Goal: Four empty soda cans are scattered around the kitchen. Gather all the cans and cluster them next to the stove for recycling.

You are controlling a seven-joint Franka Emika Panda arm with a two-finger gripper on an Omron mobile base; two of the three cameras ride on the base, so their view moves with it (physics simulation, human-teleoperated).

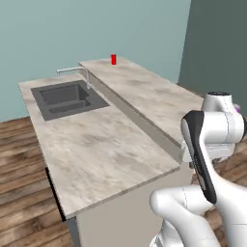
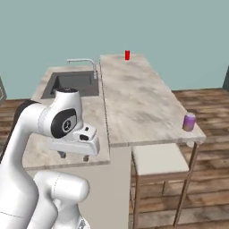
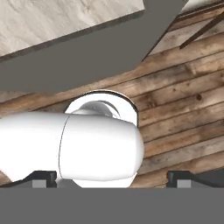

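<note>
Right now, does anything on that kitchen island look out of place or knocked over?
Nothing is spilled or toppled. Two soda cans stand upright on the raised bar top: a red can at the far end and a purple can close to the near right corner, above the stool. That edge spot looks slightly precarious.

Soda cans showing: two, one red can (image 2: 127, 55) standing at the far end of the raised counter (image 2: 138, 103) and one purple-pink can (image 2: 189, 121) standing near its near right corner. Counters showing: two, the raised counter and one lower counter (image 1: 96, 144) adjoining it, the latter carrying one sink (image 1: 65, 98) and one faucet (image 1: 77, 71). Stools showing: one stool (image 2: 159, 161), sitting under the raised counter's near end.
</note>
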